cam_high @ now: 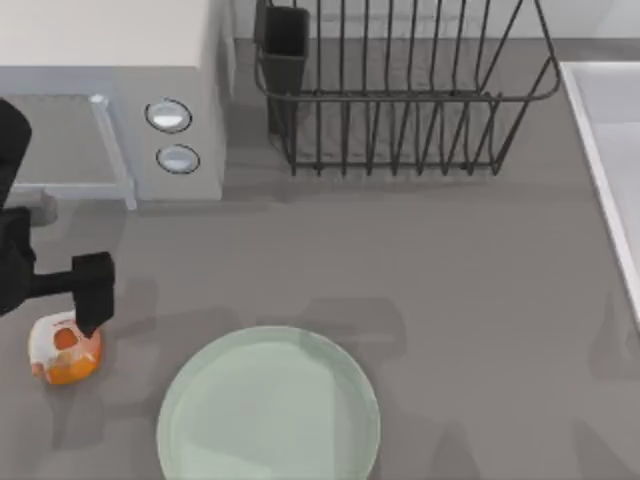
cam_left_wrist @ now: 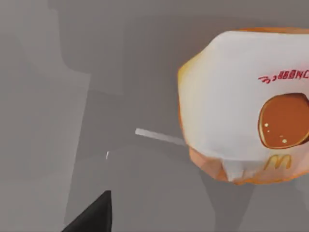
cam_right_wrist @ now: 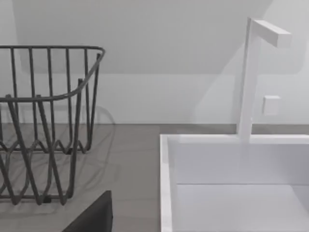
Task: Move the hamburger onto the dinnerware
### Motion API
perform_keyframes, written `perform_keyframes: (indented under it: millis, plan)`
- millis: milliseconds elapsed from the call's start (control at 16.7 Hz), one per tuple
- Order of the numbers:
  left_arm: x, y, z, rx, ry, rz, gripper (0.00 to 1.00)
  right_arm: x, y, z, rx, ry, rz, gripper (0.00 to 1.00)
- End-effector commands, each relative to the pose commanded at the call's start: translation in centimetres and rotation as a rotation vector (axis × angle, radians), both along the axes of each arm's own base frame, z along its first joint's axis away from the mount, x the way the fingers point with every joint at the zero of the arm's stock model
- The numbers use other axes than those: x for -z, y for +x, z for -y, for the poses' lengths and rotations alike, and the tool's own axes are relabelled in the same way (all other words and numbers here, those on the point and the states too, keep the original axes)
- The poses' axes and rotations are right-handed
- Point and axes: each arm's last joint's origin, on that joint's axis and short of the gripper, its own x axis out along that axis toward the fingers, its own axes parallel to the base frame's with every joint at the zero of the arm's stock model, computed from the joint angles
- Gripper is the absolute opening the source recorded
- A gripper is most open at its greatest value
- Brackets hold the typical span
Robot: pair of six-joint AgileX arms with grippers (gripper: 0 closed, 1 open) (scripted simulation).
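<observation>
Orange and cream, the hamburger (cam_high: 64, 349) sits on the grey tabletop (cam_high: 450, 260) at about nine o'clock from the plate (cam_high: 268, 410), apart from its rim. In the top view the left end effector (cam_high: 92, 293) hangs just above the burger's one o'clock edge, off its middle; whether it is released or clenched I cannot tell. A descent from this offset could clip the wrapper's edge and shove the burger toward the tabletop's left edge instead of gripping it. A microwave (cam_high: 110, 100) and wire rack (cam_high: 400, 90) stand at twelve o'clock, well clear.

In the left wrist view the hamburger (cam_left_wrist: 246, 106) lies off-centre and partly cut by the frame, untouched on the tabletop. That supports the offset; a soft rounded wrapper might also slip from a shallow pinch.

The right wrist view faces the rack (cam_right_wrist: 43, 125) and a white sink (cam_right_wrist: 236, 183); the right arm seems parked, posing little risk.
</observation>
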Motion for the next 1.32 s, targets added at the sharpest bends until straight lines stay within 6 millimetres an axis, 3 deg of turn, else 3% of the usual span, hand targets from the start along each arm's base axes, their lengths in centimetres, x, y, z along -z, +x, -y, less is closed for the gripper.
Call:
perform_keyframes:
  millis: [240,600,780,1080,1320]
  plan:
    - [0.0,2.2,0.5,-0.018,0.006,-0.05,1.0,0.0,0.0,0.0,0.0,0.0,0.0,1.0]
    - [0.0,2.4,0.4,-0.022,0.005,-0.048,1.0,0.0,0.0,0.0,0.0,0.0,0.0,1.0]
    - [1.9,2.6,0.5,-0.019,0.006,-0.055,1.0,0.0,0.0,0.0,0.0,0.0,0.0,1.0]
    - [7.0,2.6,0.5,-0.019,0.005,-0.041,1.0,0.0,0.0,0.0,0.0,0.0,0.0,1.0]
    - [8.0,2.4,0.5,-0.019,0.006,-0.05,1.0,0.0,0.0,0.0,0.0,0.0,0.0,1.0]
